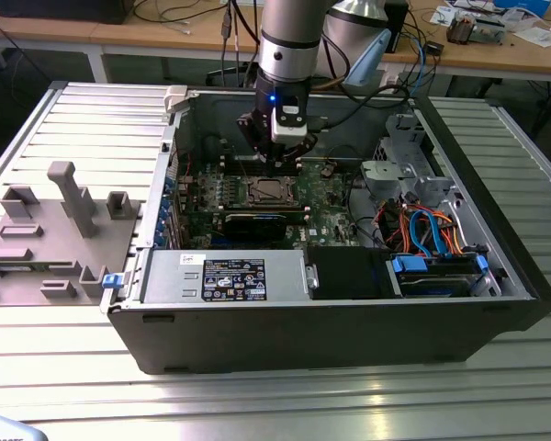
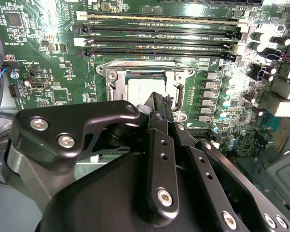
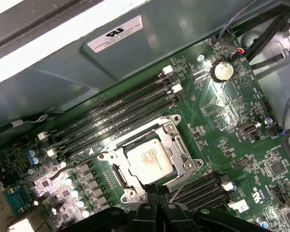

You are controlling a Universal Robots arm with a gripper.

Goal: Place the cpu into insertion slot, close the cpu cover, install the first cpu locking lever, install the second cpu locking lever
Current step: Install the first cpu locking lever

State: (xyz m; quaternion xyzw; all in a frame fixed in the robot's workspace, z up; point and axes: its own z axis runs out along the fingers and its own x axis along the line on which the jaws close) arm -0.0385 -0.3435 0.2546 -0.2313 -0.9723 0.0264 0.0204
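Motherboard [image 1: 321, 216] is my landmark: the green board lies flat in the floor of the open computer case [image 1: 349, 322], which sits on a ribbed metal table [image 1: 257, 404]. I see a grey plastic fixture [image 1: 46, 239] on the table outside the case, well apart from the motherboard toward the exterior view's left. Inside the case, a power supply [image 1: 225, 276] and a bundle of coloured cables [image 1: 422, 230] lie beside the board.

My arm [image 1: 294, 37] comes down over the motherboard, and the gripper [image 2: 160, 104] hangs just above the insertion slot [image 3: 150, 162] near the board's middle. In both wrist views I see its black fingers [image 3: 154, 191] pressed together with no gap and nothing between them, their tips at the socket's edge.

On the motherboard, long black memory slots [image 3: 116, 106] run alongside the socket. The cpu [image 3: 149, 160] already sits in the insertion slot, its silver-grey top facing up. The cpu cover [image 3: 176, 140] lies down around it, framing the chip through its square window. I cannot tell how the locking levers stand. A round coin battery [image 3: 222, 71] sits on the board beyond the memory slots, apart from the socket.
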